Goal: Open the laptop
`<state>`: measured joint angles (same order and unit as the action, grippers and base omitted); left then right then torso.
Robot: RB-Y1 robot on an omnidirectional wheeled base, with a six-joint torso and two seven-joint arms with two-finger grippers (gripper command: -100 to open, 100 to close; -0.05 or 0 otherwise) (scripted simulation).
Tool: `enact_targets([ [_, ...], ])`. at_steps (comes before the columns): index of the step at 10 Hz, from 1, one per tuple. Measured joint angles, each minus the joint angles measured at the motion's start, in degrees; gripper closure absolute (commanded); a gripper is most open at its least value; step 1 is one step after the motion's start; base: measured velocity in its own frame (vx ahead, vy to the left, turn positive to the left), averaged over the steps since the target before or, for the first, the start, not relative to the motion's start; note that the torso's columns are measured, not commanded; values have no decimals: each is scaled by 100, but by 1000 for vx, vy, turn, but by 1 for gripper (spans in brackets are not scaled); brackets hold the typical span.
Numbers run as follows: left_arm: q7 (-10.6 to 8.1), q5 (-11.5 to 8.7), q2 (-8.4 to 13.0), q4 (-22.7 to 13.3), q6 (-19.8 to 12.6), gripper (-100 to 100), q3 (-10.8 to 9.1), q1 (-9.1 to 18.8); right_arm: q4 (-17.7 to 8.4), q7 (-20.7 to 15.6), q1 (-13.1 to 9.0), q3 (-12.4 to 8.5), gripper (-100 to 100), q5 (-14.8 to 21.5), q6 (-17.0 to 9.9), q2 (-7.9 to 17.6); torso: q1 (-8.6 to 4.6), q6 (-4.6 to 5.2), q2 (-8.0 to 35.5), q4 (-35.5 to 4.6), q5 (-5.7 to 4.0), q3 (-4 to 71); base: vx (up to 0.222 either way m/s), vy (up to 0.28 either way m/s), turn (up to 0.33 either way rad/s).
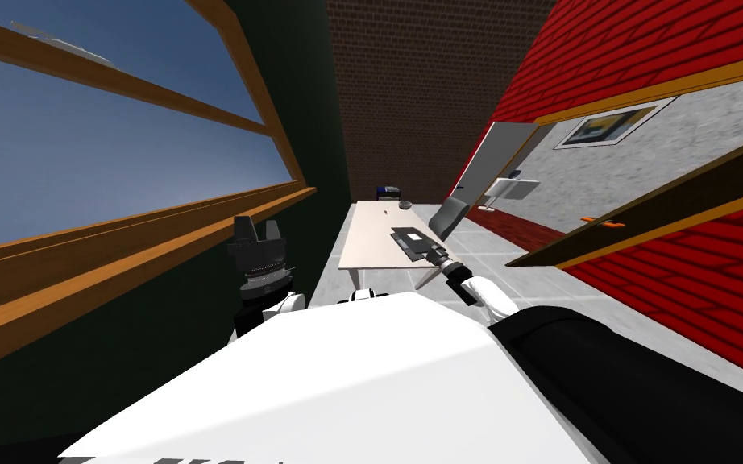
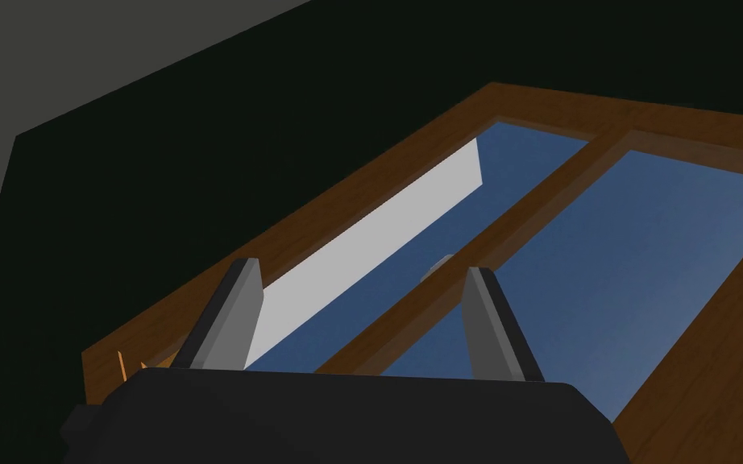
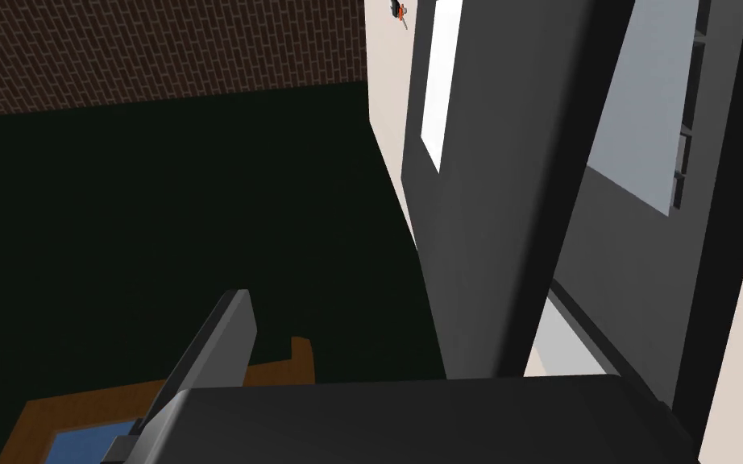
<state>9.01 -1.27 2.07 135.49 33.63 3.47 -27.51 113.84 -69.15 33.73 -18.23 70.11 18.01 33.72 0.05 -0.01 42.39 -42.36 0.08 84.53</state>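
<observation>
The right gripper (image 1: 434,254) stood with fingers apart at the lid edge of the laptop (image 1: 410,240) on the desk (image 1: 371,238), and the lift seemingly wanted a slow arc about the hinge.

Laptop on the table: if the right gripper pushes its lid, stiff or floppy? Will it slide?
The laptop looks like a thin, flat, hard slab, so its lid probably pivots stiffly rather than bending. It lies on a smooth pale table near the edge, so a sideways push from the right gripper might slide it.
</observation>
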Motion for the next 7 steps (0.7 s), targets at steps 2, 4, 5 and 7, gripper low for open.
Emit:
enact_targets([
  [2,0,0,0,0,0,0,0,0,93,231,100,-195,-100,-118,58,261,8,0,-1,1,1,0,18,51,-32],
  [4,0,0,0,0,0,0,0,0,86,243,107,-200,0,-124,75,266,-14,1,-1,1,-6,0,1,4,2],
  [5,0,0,0,0,0,0,0,0,82,241,111,-197,0,-121,78,268,-11,2,-2,1,-7,-1,0,0,0],
  [7,0,0,0,0,0,0,0,0,72,239,119,-190,0,-118,81,267,-1,1,-1,0,-1,0,0,0,0],
])
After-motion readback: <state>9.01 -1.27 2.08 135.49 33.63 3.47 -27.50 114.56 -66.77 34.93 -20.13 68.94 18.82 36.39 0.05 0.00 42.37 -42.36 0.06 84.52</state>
